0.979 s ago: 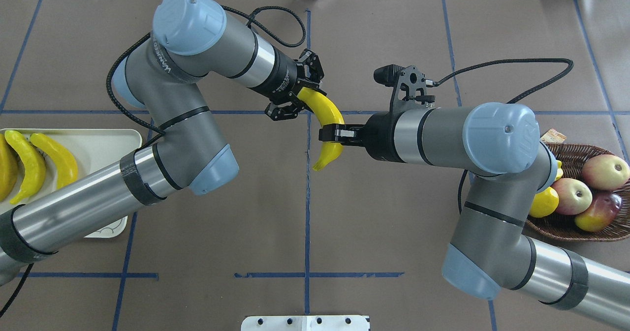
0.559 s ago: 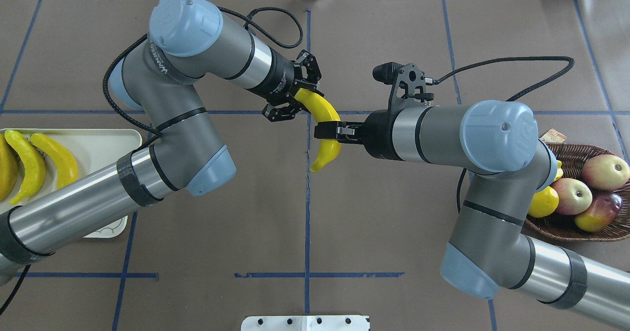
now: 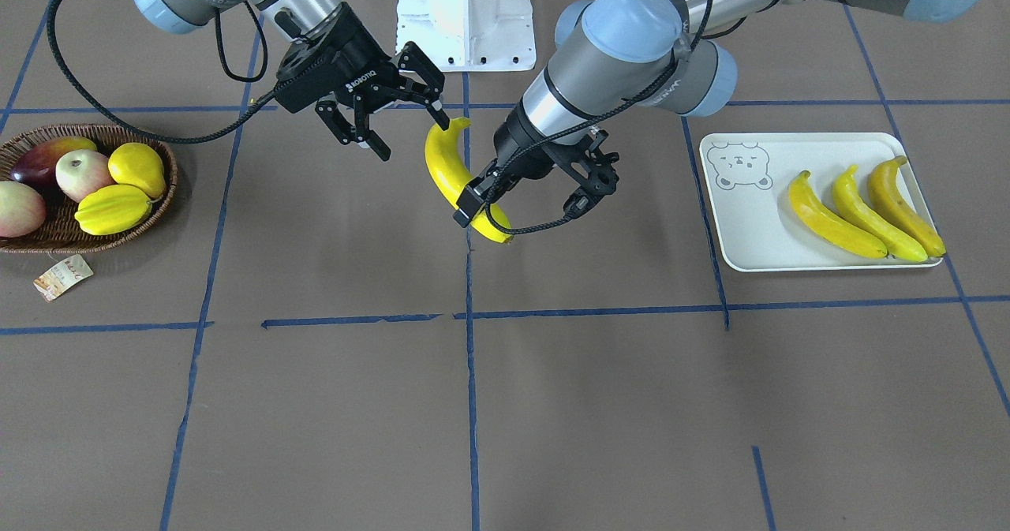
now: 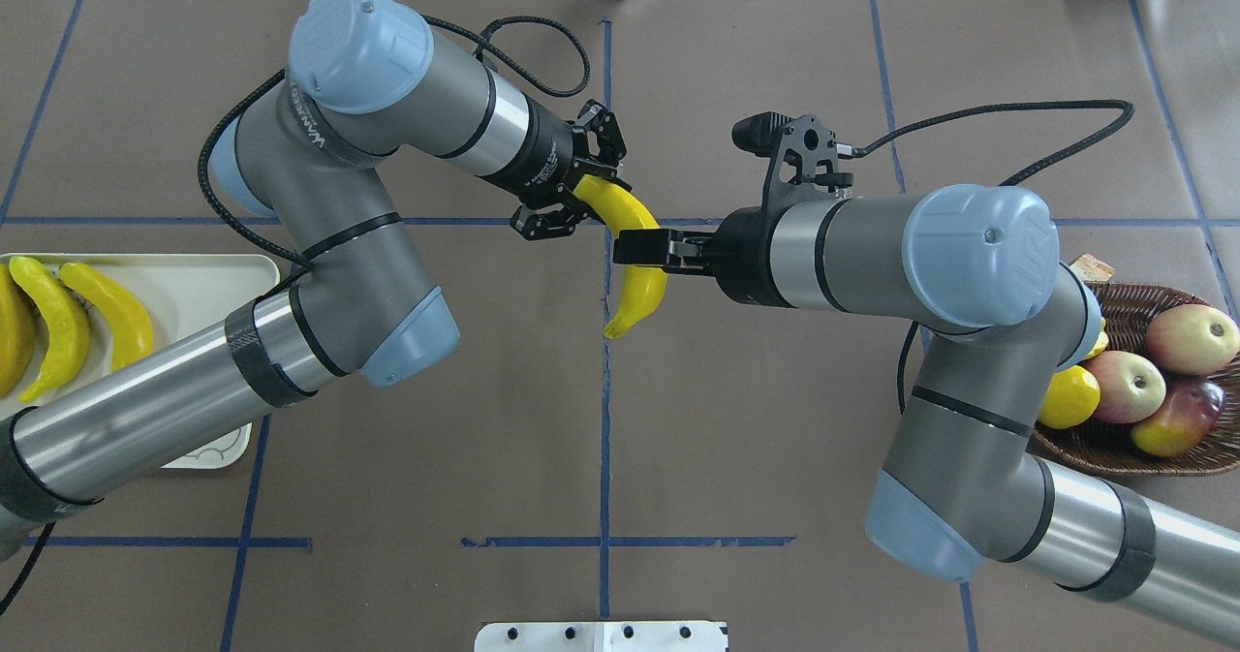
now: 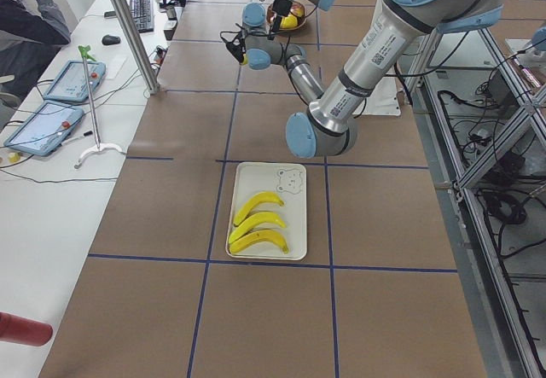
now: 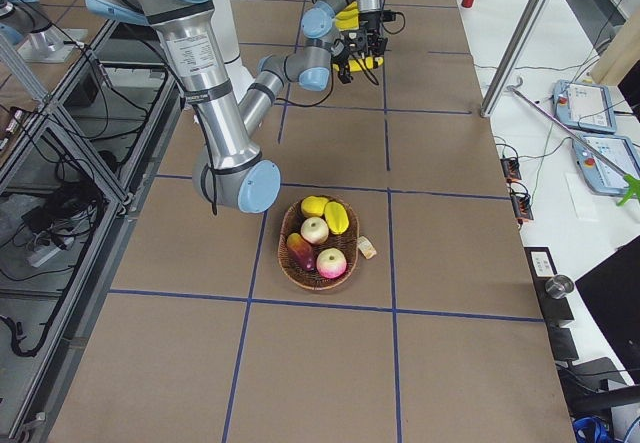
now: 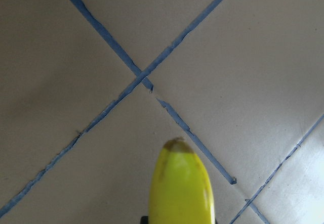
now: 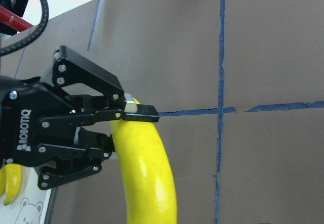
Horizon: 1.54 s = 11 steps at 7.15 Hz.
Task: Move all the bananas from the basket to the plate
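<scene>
Yellow banana (image 3: 448,170) hangs in mid-air in the front view, its near end clenched in the left gripper (image 3: 481,206); the right gripper (image 3: 412,136) gapes loose beside its top. Overhead, three bananas (image 4: 60,327) lie on the plate (image 4: 208,289), well apart from the basket (image 4: 1104,444). Left wrist view: its brown tip over blue tape (image 7: 126,67)

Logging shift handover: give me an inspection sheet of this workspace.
Surface: brown paper table cover, blue tape grid; nothing spilled seen.
Job's things: three glossy yellow bananas on white bear-print plate; fourth banana held above the table; none seen in dark woven wicker basket.
Clutter: apples, round yellow lemon, ridged yellow starfruit in basket; paper tag beside it.
Grippers: left gripper shut on fourth banana; right gripper open beside it.
Cables: black cable loops off each wrist; no snag seen.
Surroundings: seated person, tablets at side bench.
</scene>
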{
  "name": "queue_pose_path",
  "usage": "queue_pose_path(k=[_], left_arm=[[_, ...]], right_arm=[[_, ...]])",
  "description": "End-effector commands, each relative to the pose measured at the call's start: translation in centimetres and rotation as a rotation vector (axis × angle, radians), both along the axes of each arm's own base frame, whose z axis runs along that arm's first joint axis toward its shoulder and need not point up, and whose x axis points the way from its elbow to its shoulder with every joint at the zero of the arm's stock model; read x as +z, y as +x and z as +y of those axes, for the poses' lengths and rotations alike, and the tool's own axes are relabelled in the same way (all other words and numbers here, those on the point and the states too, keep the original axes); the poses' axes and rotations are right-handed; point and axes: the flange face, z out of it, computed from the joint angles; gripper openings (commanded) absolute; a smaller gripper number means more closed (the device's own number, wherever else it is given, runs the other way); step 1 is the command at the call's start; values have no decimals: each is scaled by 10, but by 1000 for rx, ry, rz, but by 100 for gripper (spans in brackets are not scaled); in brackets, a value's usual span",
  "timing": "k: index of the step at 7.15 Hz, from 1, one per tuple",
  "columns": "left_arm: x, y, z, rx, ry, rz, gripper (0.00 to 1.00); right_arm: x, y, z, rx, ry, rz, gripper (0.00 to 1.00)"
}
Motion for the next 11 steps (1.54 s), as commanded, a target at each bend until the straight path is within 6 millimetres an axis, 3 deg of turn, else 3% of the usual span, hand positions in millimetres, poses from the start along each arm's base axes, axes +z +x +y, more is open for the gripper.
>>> queue_pose_path(k=[1,2,3,5,6,8,9,10,11], left_arm=[[54,-31,-19,-31,16,-69,0],[76,-50,-27,-42,29,-113,0],[87,-61,-22,-11,43,-198,0],[94,-87,-2,50,102,-445,0],[105,-102,9,111,120,-540,0],[164,-144,27,195,192,-623,0],[191,-167,41,234,231,-649,0],[224,-195,48,227,202,-674,0],[251,-207,52,219,219,-670,0]], right_arm=[[-2,39,-12,-50,-68,49,99],[3,50,-20,-56,-105,76,99],[12,62,-31,-38,-135,119,99],[35,82,-42,-73,-134,233,99],[45,103,-42,-101,-130,301,99],[63,129,-46,-204,-82,480,100],[80,143,-44,-235,-48,527,100],[104,170,-44,-245,-16,563,100],[122,185,-44,-272,1,585,99]])
